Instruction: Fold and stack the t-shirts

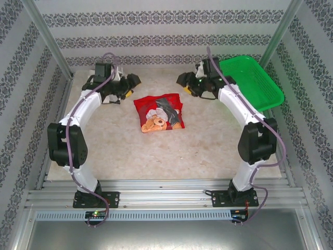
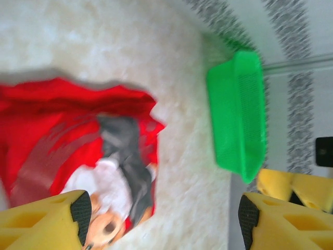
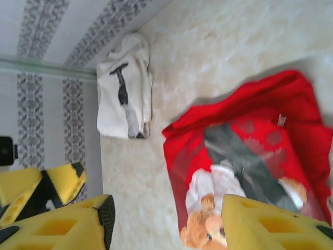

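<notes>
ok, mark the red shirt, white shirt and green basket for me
red shirt [image 1: 158, 112]: top external view, middle of the print.
white shirt [image 3: 125, 99]: right wrist view, middle of the cloth.
green basket [image 2: 237, 117]: left wrist view, mesh side wall.

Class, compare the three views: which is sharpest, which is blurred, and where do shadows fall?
Top external: sharp, evenly lit, the red t-shirt crisp. Left wrist: blurred throughout, smearing that shirt and the green basket. Right wrist: slightly soft, the white t-shirt legible, a grey shadow edging the red one.

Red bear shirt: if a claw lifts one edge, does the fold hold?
Probably not: the red t-shirt is soft wrinkled cloth, so it likely droops and unfolds. Looks thin, so probably light. Pushed, it may bunch rather than slide.
</notes>
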